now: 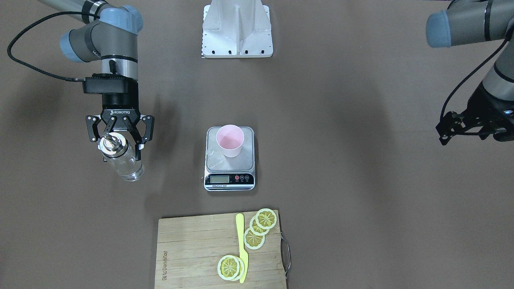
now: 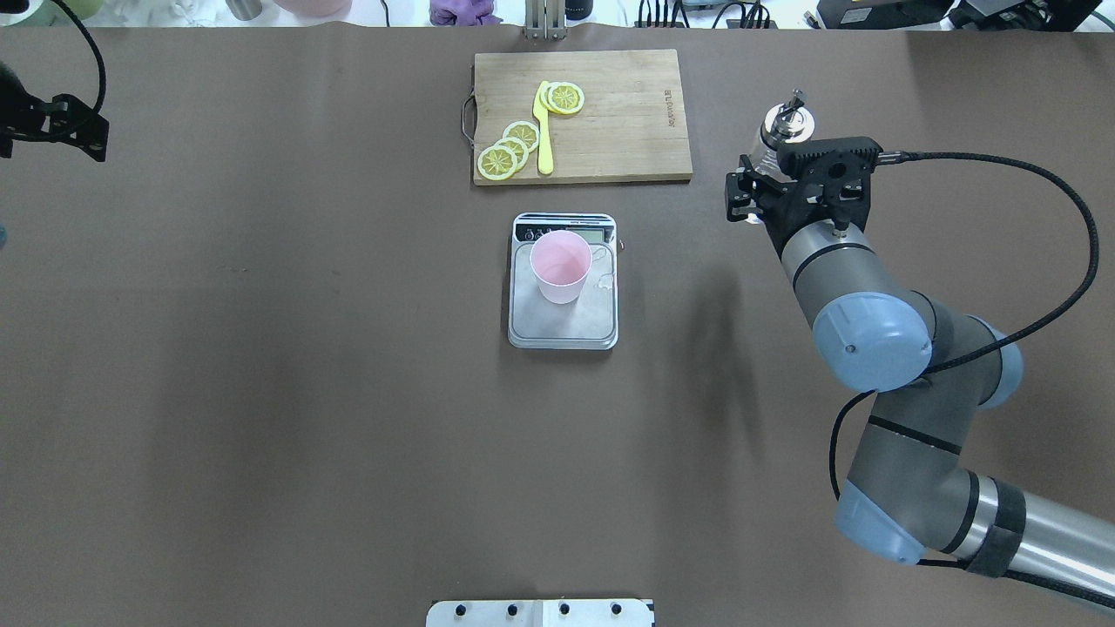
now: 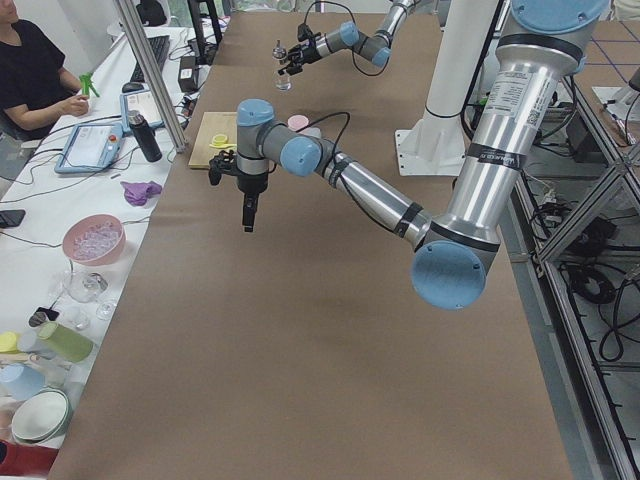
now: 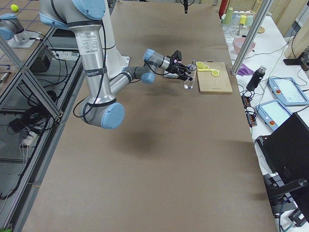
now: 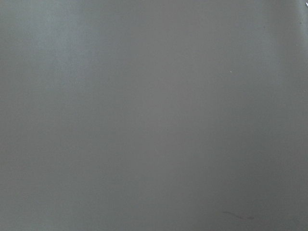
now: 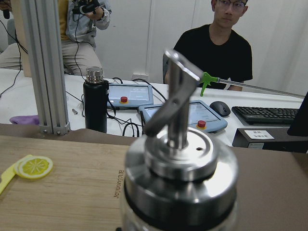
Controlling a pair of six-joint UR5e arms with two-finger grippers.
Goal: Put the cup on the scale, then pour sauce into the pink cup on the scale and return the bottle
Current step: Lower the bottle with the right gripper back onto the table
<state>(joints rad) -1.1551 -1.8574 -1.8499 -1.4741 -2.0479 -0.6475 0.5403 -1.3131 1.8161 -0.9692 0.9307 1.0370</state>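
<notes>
The right tool (image 1: 120,139) is clamped on the upright bottle (image 1: 125,163), well apart from the cup (image 1: 230,140) on the scale (image 1: 248,159). The left tool (image 1: 443,137) is open and empty

Bottle (image 1: 123,162): clear glossy glass w/ shiny polished metal cap (image 6: 180,161). Cup (image 1: 230,141): matt pink plastic. Scale (image 1: 245,158): silver metal plate, glossy blk front. Board (image 1: 192,249): bare wood. Table (image 1: 361,180): matt brown.
</notes>
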